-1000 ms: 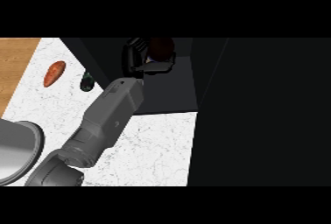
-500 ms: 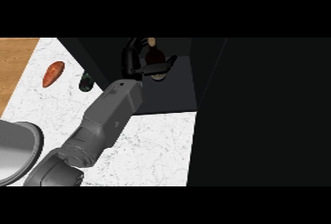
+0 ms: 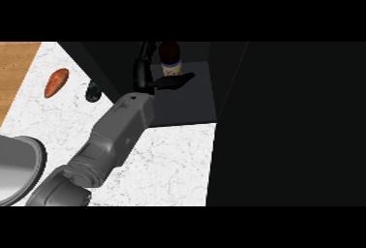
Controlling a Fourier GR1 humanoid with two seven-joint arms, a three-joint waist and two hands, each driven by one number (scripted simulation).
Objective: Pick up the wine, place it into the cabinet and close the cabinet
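Dark wine bottle [image 3: 170,57] seemingly beside robot hand [image 3: 151,77]

I'm seeing the wine [image 3: 170,59] standing inside the cabinet [image 3: 187,104], toward twelve o'clock in my head view: a dark bottle with a reddish-brown top and a pale label. The cabinet is sitting open, its dark interior and floor showing around the bottle.

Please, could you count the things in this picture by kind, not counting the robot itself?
Wine bottle: 1
Orange vegetable: 1
Dark green object: 1
Metal bowl: 1
Cabinet: 1
Total: 5
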